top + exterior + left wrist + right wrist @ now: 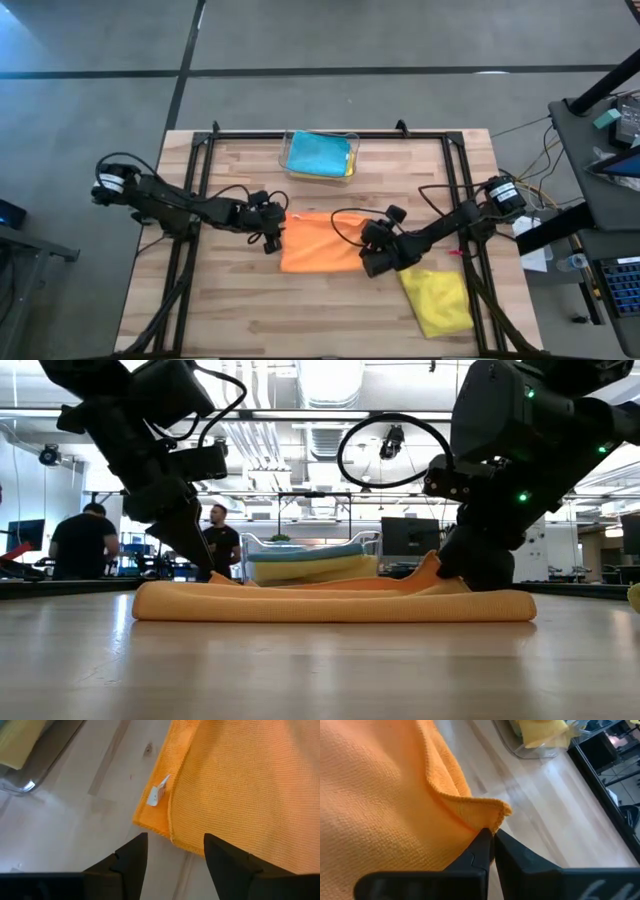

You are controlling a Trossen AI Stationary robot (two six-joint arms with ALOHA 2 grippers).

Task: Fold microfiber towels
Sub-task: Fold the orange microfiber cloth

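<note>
- Wooden slatted table (220,310) with a black frame; the low view also takes in an open workshop, two people standing far back.
- Orange microfiber towel (322,243), folded double, lies flat mid-table between both arms (small white tag (159,796) at one corner).
- Left gripper (271,238) at the towel's left edge: fingers (131,857) spread apart, nothing between them, corner of the orange cloth just ahead.
- Right gripper (372,262) at the towel's right edge: fingertips pressed together, pinching the hemmed corner of the upper layer, which is lifted slightly.
- Clear plastic bin (320,156) at the table's far edge holds a light blue towel (316,152) on top of a yellow one.
- Second yellow microfiber towel (438,300), spread fairly flat, sits near the front-right corner, apart from the orange one.
</note>
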